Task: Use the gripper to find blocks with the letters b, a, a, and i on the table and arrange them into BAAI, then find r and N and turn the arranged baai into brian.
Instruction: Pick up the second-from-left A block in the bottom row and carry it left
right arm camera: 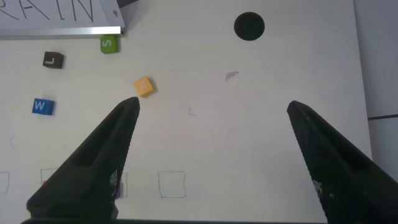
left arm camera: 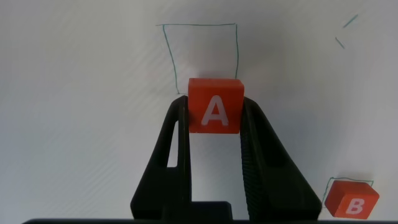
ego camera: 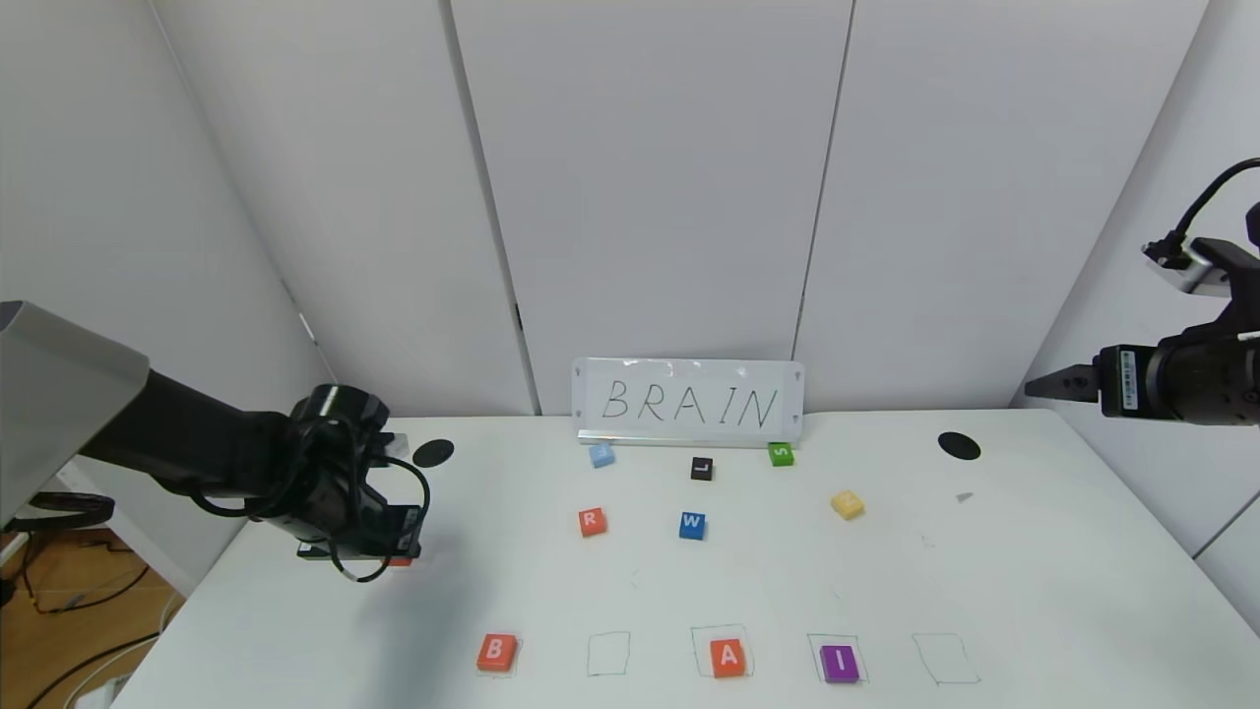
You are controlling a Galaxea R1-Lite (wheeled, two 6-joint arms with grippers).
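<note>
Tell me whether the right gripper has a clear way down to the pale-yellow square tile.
Probably yes: the right gripper hangs open above the table's right side, and nothing lies around the pale-yellow square tile.

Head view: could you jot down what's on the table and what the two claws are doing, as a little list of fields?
Sign: BRAIN card at the table's far edge
Front row: B, empty outline, A, purple I, empty outline
Loose tiles: R, W, L, S, yellow tile, light-blue tile
Left gripper: shut on second A, above the table
Right gripper: open, raised at right, empty
</note>
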